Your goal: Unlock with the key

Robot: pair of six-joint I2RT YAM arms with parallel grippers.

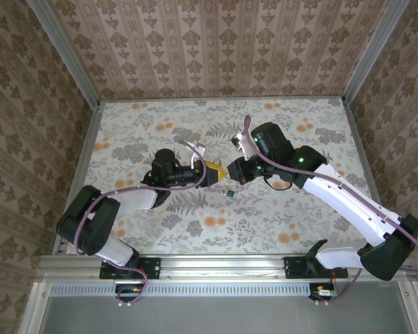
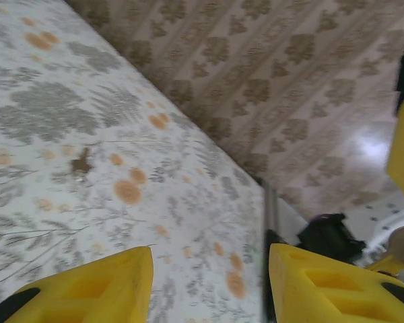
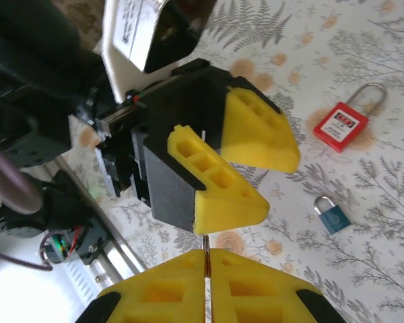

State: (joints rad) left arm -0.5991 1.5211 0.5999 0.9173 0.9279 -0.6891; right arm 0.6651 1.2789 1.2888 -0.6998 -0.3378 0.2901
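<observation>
Small padlock with a blue-teal body and short metal shackle (image 1: 230, 193): top view. It lies flat on the floral-patterned tabletop (image 1: 160, 229), untouched, just nearer the arm bases than the two hands. These face each other above it, the left hand (image 1: 214, 170) with yellow fingers beside the right hand (image 1: 235, 169).

Left wrist view. The left hand (image 2: 209, 269) stands moderately apart, with bare tabletop and nothing else showing in the gap between its yellow fingers (image 2: 87, 289). It looks along the tabletop rather than down onto it.

Right wrist view. The right hand (image 3: 206, 266) is closed on a thin metal piece, probably a key. Past it, the left hand (image 3: 277, 182) hangs part-spread and empty. The blue-teal padlock (image 3: 332, 215) rests on the tabletop near a small red padlock with a thin metal shackle (image 3: 341, 126), the two lying apart.

Step in hand, by judgement: handing over the key, probably to the spread left hand. The hand should stay level and centre on the key, with its fingers straddling the key's flat sides. It should close before the right hand lets go. The key is tiny and flat, so an off-centre pinch may flick it aside.
</observation>
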